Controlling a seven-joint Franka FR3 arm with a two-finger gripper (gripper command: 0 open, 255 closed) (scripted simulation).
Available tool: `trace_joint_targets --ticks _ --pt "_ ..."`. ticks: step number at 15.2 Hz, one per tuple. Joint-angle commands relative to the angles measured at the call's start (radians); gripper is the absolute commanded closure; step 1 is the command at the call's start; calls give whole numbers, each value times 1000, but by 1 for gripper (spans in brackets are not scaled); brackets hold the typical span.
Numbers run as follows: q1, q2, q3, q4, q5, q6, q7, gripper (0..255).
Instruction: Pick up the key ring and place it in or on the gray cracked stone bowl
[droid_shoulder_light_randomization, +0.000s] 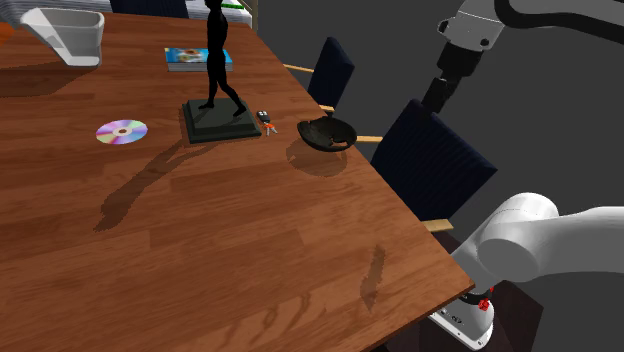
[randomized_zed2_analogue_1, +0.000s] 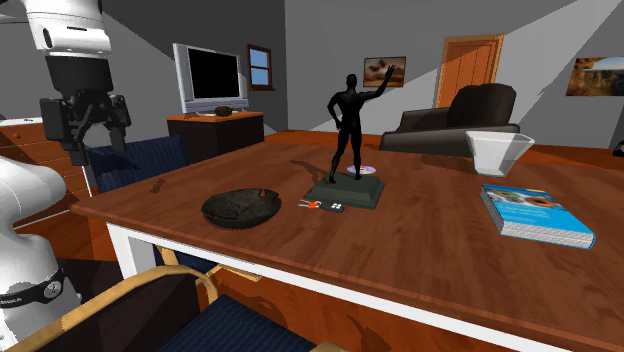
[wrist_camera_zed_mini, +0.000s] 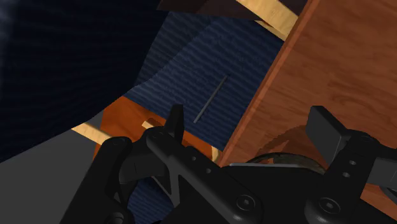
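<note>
- The stand (droid_shoulder_light_randomization: 465, 318) sits at the shoulder view's lower right, by the corner of the wooden surface (droid_shoulder_light_randomization: 250, 250), and the white arm (droid_shoulder_light_randomization: 560, 240) rises from it.
- The jaws hang spread with nothing between them. They are off the surface's edge, high above a dark blue chair (droid_shoulder_light_randomization: 432, 160), and well apart from everything on the surface.
- A dark, shallow bowl (droid_shoulder_light_randomization: 326, 132) rests on the surface close to that edge, beside the chairs.
- The key ring (droid_shoulder_light_randomization: 266, 122) lies flat on the surface between the bowl and the statue's base. It is just beside the base and a little apart from the bowl, and red and pale bits show on it in the second exterior view.
- A black figure statue (droid_shoulder_light_randomization: 218, 60) stands upright on a dark square base.
- A shiny disc (droid_shoulder_light_randomization: 121, 131) lies to the shoulder view's left of the base.
- A blue-covered book (droid_shoulder_light_randomization: 197, 58) lies flat beyond the statue.
- A white container (droid_shoulder_light_randomization: 70, 35) stands at the far corner.
</note>
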Motion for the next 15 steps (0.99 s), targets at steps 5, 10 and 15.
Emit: trace_joint_targets --ticks 5,10,15 --pt "25 115 39 27 30 90 37 0" --pt "53 272 86 89 56 188 80 0" --pt "76 438 129 181 68 266 121 0"
